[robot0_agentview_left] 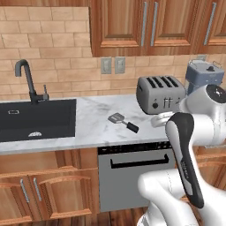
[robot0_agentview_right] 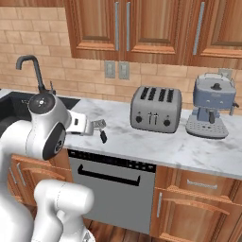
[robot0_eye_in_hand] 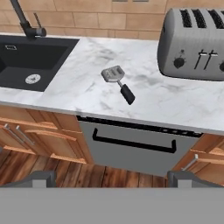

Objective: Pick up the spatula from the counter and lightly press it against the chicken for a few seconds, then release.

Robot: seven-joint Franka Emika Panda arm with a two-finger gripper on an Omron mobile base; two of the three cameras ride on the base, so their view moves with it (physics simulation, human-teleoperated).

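The tool (robot0_eye_in_hand: 112,181), jaws spread wide and empty, hangs well short of the spatula (robot0_eye_in_hand: 119,82) ahead on the surface (robot0_eye_in_hand: 78,87). It is best to descend over its dark handle, jaws straddling crosswise.

Spatula (robot0_eye_in_hand: 119,83), frame centre: grey metal-look blade, matt black handle. Counter (robot0_eye_in_hand: 78,94): smooth veined white marble. Toaster (robot0_eye_in_hand: 192,48), upper right: satin grey metal. Sink (robot0_eye_in_hand: 43,57), upper left: matt black.

grey spatula (robot0_eye_in_hand: 113,74) black-handled, white marbled counter (robot0_eye_in_hand: 175,105), black sink (robot0_eye_in_hand: 30,61)
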